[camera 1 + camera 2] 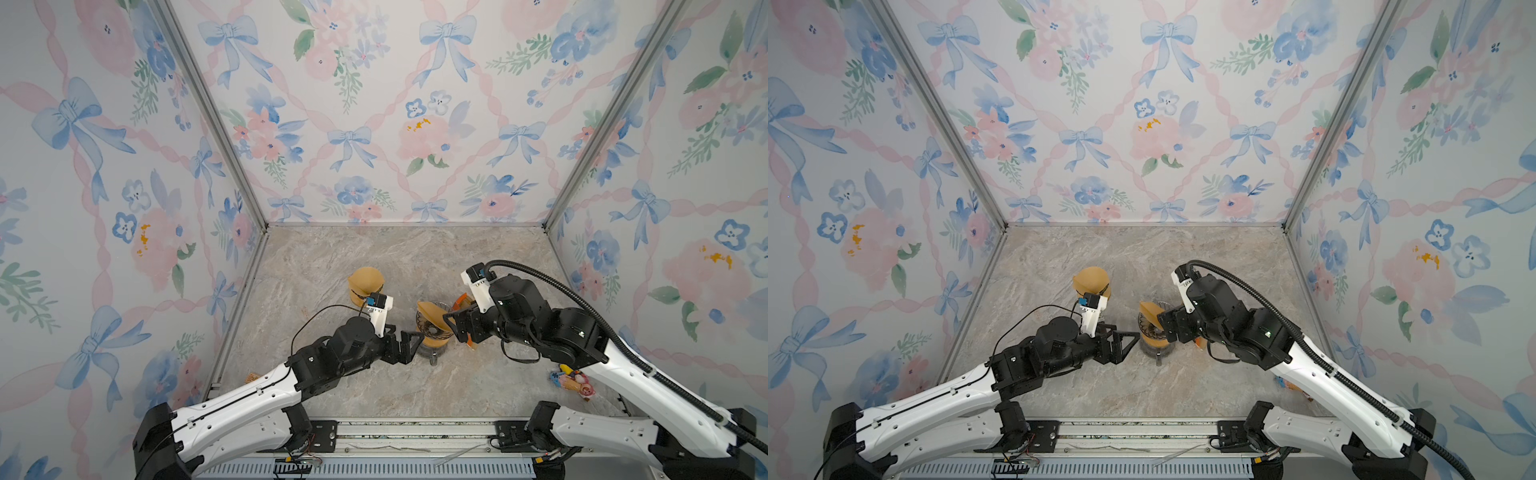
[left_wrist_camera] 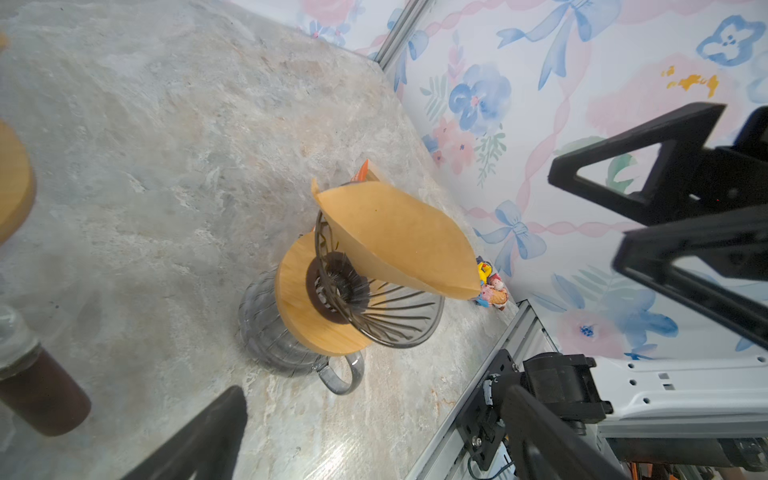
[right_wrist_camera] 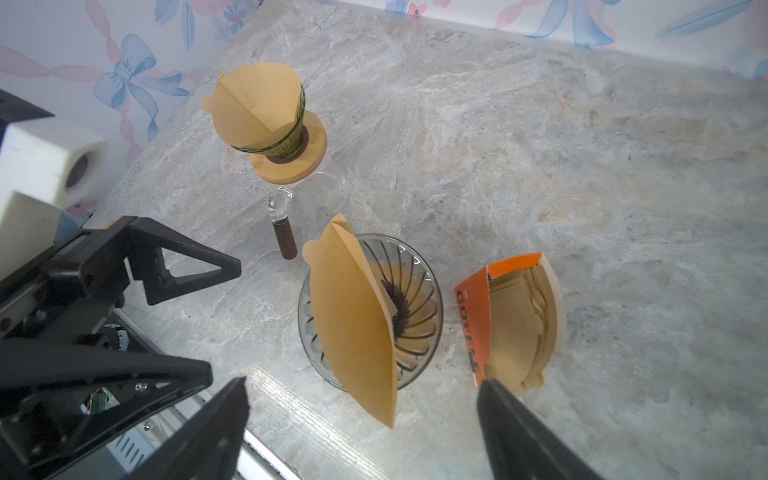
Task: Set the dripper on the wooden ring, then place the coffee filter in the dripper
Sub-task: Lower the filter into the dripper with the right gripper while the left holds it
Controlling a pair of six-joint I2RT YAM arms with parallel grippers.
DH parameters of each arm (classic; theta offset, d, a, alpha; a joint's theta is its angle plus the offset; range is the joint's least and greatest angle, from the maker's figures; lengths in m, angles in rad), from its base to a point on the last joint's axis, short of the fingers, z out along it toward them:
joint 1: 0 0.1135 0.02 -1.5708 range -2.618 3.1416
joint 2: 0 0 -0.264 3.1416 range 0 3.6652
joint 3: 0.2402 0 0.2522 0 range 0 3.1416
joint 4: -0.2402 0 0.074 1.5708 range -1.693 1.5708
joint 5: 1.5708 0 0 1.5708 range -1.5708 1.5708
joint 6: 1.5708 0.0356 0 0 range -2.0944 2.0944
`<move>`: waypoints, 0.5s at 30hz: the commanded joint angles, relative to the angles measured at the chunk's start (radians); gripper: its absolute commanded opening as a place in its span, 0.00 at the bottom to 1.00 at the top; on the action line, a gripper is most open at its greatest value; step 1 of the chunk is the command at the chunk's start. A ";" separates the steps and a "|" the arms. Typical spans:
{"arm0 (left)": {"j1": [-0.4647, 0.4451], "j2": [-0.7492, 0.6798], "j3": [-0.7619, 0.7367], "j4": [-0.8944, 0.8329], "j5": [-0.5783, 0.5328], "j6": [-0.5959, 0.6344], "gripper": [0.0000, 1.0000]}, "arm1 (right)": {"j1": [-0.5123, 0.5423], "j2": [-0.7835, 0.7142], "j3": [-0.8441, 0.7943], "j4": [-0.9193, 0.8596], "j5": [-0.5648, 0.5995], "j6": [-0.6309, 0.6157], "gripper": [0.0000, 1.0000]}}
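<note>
On the worktop [image 3: 540, 145], the folded filter [image 3: 353, 332] leans on edge in the dripper [image 3: 419, 291]; left fingers [image 3: 187, 266] and right fingers [image 3: 208, 432] both stand wide, holding nothing.

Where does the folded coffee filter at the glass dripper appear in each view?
Top view: coffee filter mid-table, leaning in the dripper.
Top view: the filter, same spot.
Left wrist: the filter, mid-picture.
Right wrist: the filter, beside the orange box.
Shared landmark: the dripper's dark ribs.

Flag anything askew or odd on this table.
The coffee filter stands in the glass dripper folded flat, leaning on one side with its edge overhanging the rim, not opened into a cone.
</note>
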 commanded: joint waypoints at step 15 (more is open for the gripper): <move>-0.022 0.236 0.286 -0.224 -0.118 -0.049 0.98 | -0.144 -0.145 -0.085 -0.016 0.160 0.209 0.96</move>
